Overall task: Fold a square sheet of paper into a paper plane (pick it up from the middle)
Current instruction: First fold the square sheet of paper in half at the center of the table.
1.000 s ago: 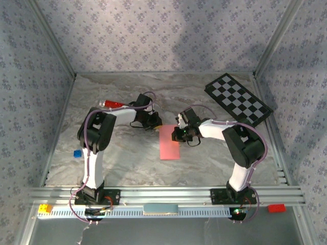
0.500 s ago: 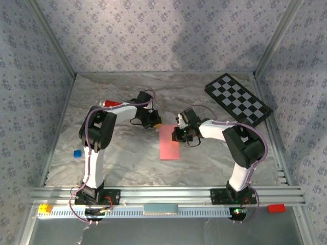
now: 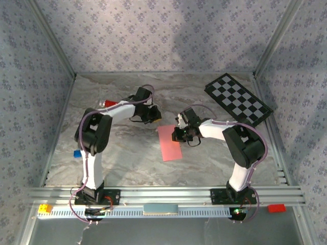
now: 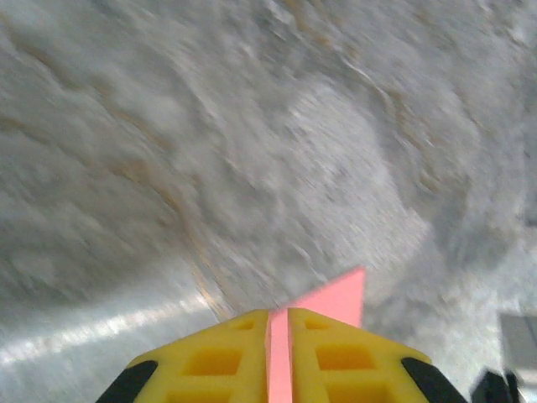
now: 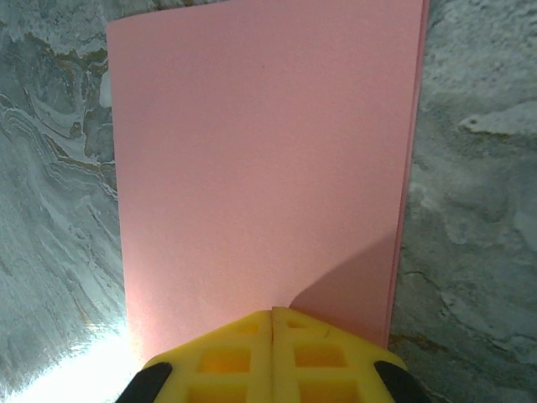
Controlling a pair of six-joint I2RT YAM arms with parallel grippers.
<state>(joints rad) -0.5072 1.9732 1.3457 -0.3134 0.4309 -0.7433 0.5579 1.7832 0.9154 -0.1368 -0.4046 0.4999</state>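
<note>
The left gripper [image 4: 278, 323] is nearly closed, just off a corner of the square sheet of paper [image 3: 169, 144], which lies folded narrow at the middle of the table [image 3: 122, 158]. The right gripper [image 5: 273, 317] is fully closed, tips at the sheet's right edge. If the left grips the sheet and lifts while the right pins, the paper may tear or slip.

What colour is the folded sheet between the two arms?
Plain pink all over. The sheet shows best in the right wrist view.

Left end effector [image 4: 278, 317] hovers near pink paper [image 4: 341, 297] edge.
</note>
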